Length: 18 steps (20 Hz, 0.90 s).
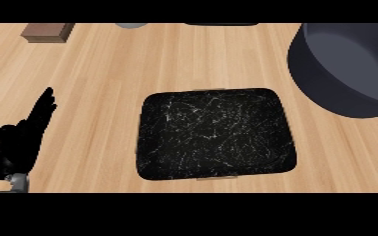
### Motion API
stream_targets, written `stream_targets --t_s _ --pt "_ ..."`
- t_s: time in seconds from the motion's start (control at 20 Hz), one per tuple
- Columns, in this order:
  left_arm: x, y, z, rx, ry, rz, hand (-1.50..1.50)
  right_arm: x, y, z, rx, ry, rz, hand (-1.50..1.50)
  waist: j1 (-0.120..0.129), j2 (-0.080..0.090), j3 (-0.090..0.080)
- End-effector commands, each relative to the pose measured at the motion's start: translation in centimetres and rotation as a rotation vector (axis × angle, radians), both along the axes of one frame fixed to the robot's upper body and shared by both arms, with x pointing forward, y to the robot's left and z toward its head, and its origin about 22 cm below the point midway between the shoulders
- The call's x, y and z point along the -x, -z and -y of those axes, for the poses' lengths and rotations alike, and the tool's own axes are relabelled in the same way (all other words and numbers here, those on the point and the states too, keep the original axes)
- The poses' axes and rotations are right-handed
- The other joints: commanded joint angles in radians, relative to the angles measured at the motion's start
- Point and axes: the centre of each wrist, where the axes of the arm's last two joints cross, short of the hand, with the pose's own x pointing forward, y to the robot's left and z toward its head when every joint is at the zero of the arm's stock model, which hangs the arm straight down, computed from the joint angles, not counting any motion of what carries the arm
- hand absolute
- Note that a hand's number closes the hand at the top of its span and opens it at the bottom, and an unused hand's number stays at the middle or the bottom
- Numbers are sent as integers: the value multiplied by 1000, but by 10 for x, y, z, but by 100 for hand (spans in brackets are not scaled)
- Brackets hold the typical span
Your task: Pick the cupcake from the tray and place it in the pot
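A black speckled tray lies in the middle of the wooden counter, and nothing shows on it. The dark grey pot stands at the right edge, partly cut off by the view. No cupcake is visible anywhere. My left hand rests at the lower left edge, open, fingers straight and pointing up, apart from the tray. My right hand does not show.
A brown wooden block sits at the far left top. A grey round object and a dark item peek in along the top edge of the counter.
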Motion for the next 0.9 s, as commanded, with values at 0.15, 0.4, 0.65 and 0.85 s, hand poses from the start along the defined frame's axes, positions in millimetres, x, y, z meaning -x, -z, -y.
stream_targets --t_s 0.15,0.4,0.65,0.85 --pt "-9 11 2 -11 20 15 0 -59 20 -17 29 8 -16 150 22 7 0" --pt "-7 0 5 -2 49 13 0 -92 28 -32 72 23 -16 150 37 10 0" --pt "-5 12 29 1 61 15 0 -108 59 -46 202 36 22 150 53 20 1" --pt "-15 -4 0 1 45 22 0 -123 78 -64 121 21 -101 150 41 14 1"
